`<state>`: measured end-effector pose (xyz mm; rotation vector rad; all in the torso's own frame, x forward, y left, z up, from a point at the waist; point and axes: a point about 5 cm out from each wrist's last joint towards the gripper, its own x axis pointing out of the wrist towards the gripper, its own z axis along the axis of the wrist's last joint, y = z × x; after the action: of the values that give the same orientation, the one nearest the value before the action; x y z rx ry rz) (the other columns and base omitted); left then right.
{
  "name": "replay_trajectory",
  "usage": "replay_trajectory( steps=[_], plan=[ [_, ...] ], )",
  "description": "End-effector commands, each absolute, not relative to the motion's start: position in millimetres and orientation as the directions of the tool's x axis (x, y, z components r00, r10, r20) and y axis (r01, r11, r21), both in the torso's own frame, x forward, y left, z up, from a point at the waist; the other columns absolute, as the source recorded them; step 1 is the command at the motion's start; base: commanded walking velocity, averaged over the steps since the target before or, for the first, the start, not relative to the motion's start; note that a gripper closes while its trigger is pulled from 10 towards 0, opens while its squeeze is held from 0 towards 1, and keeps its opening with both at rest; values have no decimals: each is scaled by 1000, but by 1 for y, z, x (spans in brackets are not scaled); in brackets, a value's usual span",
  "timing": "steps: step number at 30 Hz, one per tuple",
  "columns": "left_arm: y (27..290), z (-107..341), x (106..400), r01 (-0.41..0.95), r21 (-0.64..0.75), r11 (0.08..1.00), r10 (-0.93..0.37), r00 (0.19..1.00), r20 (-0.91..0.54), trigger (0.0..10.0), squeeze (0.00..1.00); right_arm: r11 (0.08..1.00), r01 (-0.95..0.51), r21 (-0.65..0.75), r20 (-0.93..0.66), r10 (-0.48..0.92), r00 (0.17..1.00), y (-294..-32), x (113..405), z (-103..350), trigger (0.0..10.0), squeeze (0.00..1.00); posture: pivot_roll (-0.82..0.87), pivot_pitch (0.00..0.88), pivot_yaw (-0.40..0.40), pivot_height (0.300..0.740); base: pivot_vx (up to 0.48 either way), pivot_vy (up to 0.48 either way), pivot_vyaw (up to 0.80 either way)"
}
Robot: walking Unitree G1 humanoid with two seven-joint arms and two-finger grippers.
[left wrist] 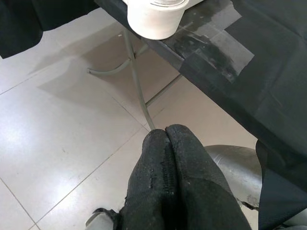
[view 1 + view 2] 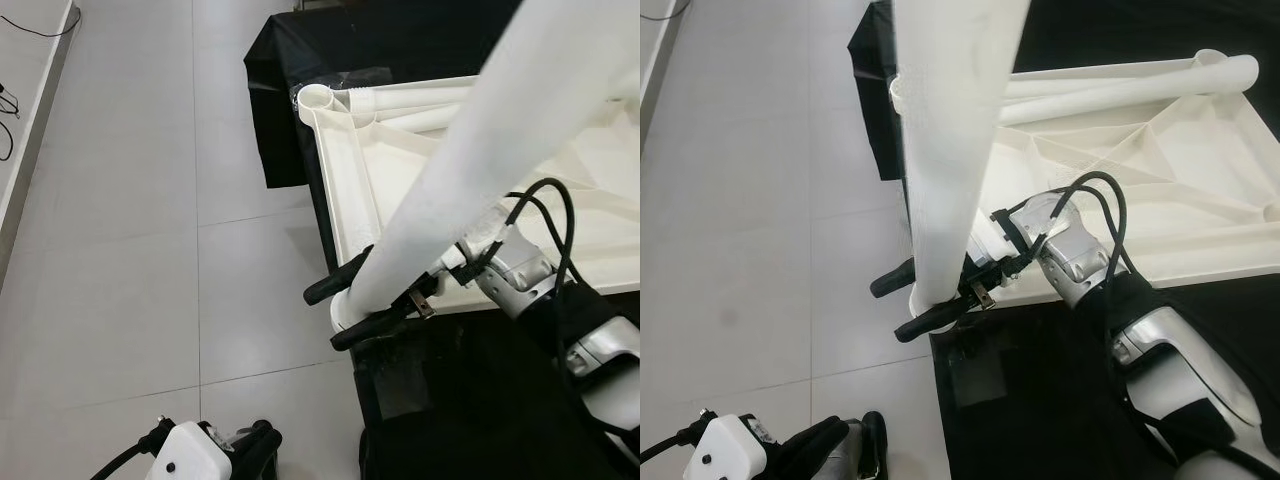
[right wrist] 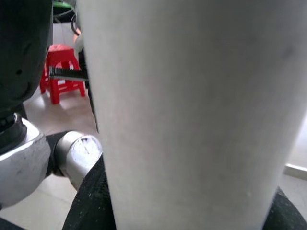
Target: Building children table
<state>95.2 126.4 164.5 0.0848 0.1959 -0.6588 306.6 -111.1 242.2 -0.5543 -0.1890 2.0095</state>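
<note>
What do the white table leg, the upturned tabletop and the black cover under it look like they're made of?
Table leg: likely moulded plastic, matte white, smooth and seamless.
Tabletop: same-looking plastic, with moulded ribs underneath.
Black cover: probably thin fabric or sheeting; it drapes and creases.

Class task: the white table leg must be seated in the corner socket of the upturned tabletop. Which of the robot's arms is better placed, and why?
The right. Its end effector grips the table leg standing at the tabletop corner. The left end effector hangs low over the floor, fingers shut.
</note>
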Motion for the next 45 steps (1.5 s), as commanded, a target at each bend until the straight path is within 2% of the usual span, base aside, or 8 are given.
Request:
replay_trajectory(
  steps=[1,9,14,23,26,27,41,45],
  plan=[
    [126,162,93,617,0,787,-600,766,-231,2784,0,-523,-829,-197,-428,807,-407,-118,303,202,10000,0,190,337,14,740,0,0,0],
    [123,162,94,619,-5,785,-603,764,-229,2824,0,-562,-803,-200,-501,763,-409,-115,301,193,10000,0,181,330,8,740,0,0,0],
    [122,162,94,619,-6,786,-604,764,-228,2824,0,-558,-807,-193,-488,768,-415,-114,301,194,10000,0,179,328,4,740,0,0,0],
    [120,162,95,618,-12,786,-604,765,-222,2824,0,-457,-875,-159,-252,876,-411,-108,309,215,10000,0,172,319,-2,740,0,0,0],
    [120,162,95,618,-12,786,-604,765,-222,2824,0,-457,-875,-159,-252,876,-411,-108,309,215,10000,0,172,319,-2,740,0,0,0],
    [119,162,95,618,-13,786,-605,765,-222,2863,0,-415,-897,-154,-180,904,-387,-109,314,220,10000,0,168,316,-3,740,0,0,0],
    [117,162,97,618,-18,786,-606,765,-218,2902,0,-318,-930,-186,-116,947,-300,-108,324,223,10000,0,158,319,-5,740,0,0,0],
    [117,162,98,617,-14,787,-605,766,-216,3098,0,-317,-918,-238,-201,941,-273,-109,318,213,10000,0,157,322,-6,740,0,0,0]
  ],
)
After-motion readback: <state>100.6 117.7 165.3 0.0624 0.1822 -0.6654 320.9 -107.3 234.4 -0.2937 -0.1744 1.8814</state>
